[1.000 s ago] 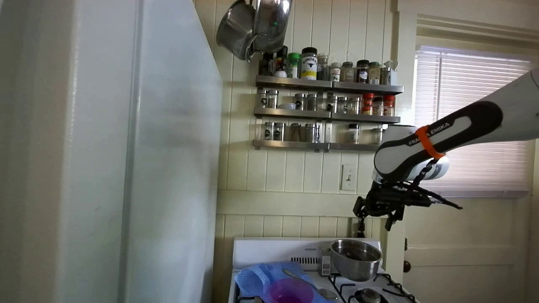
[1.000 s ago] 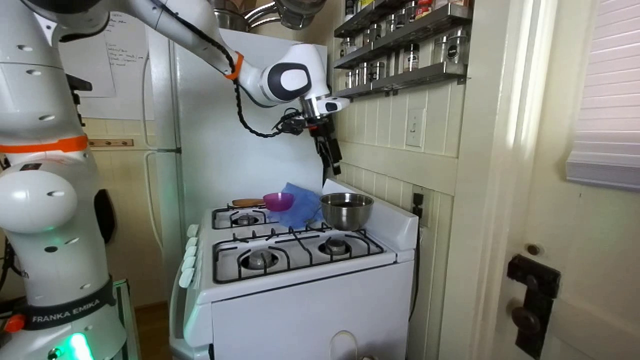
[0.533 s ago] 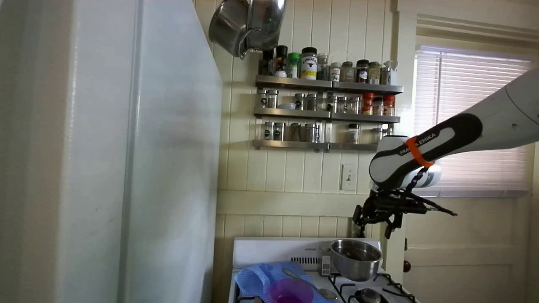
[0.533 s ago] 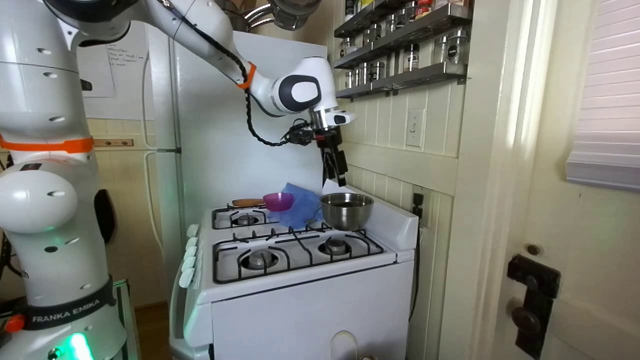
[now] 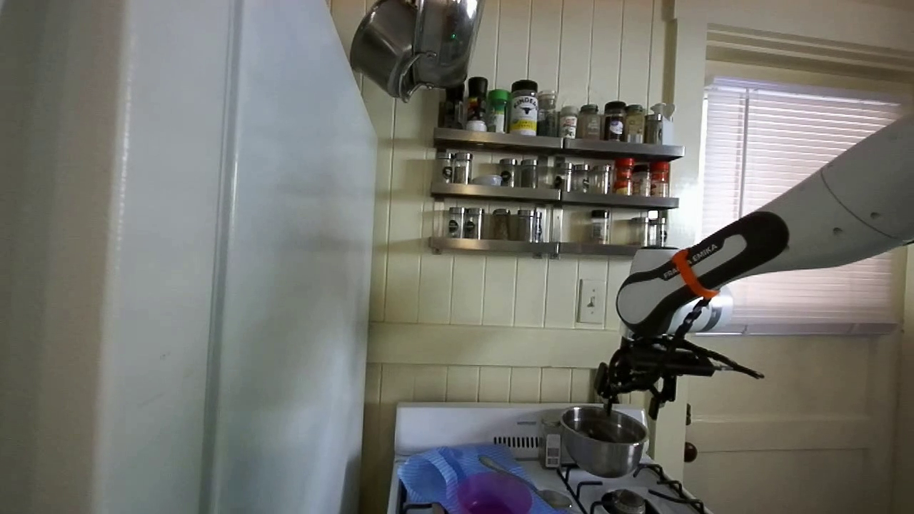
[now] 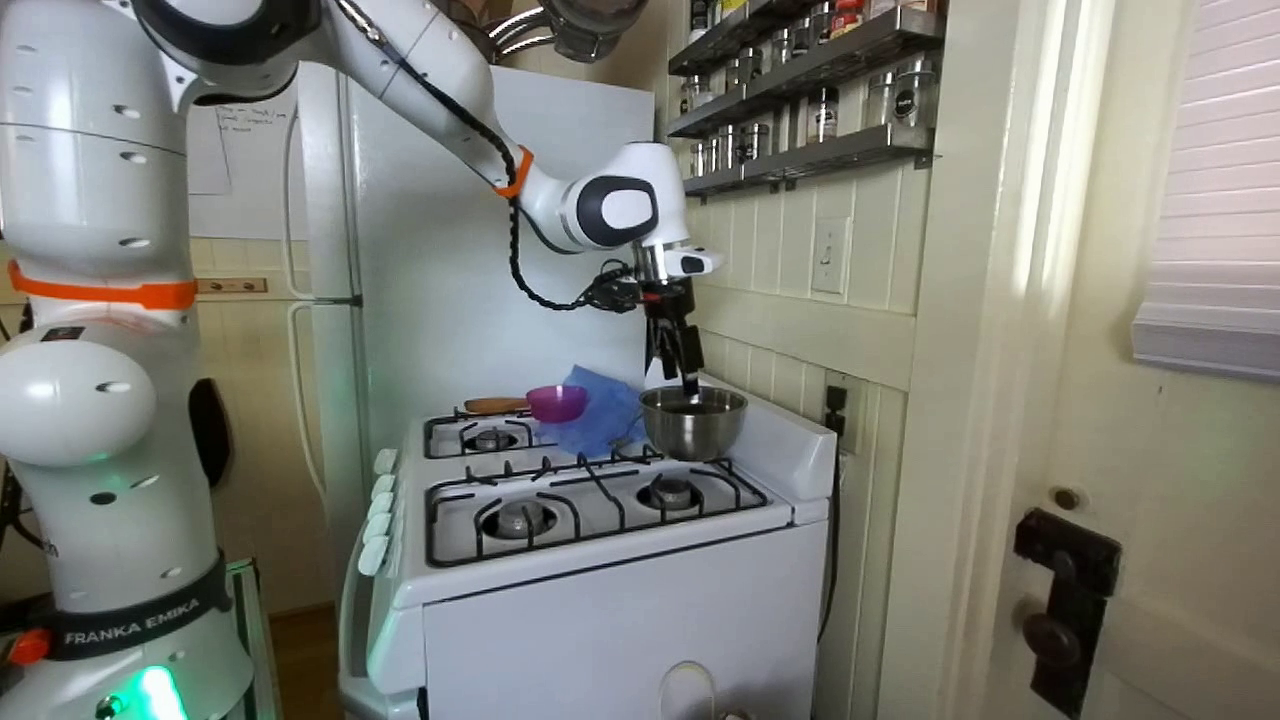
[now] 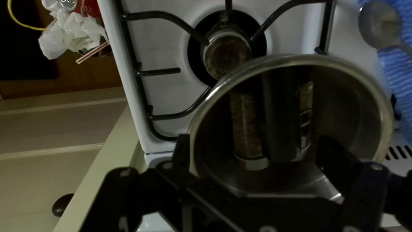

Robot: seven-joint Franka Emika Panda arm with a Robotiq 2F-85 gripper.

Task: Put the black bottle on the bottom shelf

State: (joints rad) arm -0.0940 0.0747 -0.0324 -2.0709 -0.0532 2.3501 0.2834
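Over the steel bowl point(image 5: 603, 458), at about rim height: claw point(image 7: 253, 140) spread wide, nothing gripped, any contact with the steel bowl impossible to tell. Inside, between two brown-filled jars point(image 7: 244, 129): presumed black bottle point(image 7: 281, 129), long and dark, lying or leaning, too dim to tell. Probably in a bowl as a guard against rolling off; claw likely spread so as to straddle the bottle ahead of a lift. Early in the task, by judgement: not yet lifted or shelved. Up on the cream panelled wall point(image 5: 493, 343): bottom shelf point(image 5: 493, 245), lowest of three metal-fronted tiers, with spice jars point(image 5: 527, 225) along it. Underneath: white stove point(image 6: 620, 610) with black grates point(image 7: 151, 14), blue cloth point(image 6: 595, 425) and purple bowl point(image 6: 557, 403) to the left. Around, in an exterior view: white fridge point(image 5: 300, 250) at left, window blind point(image 5: 778, 135) at right.
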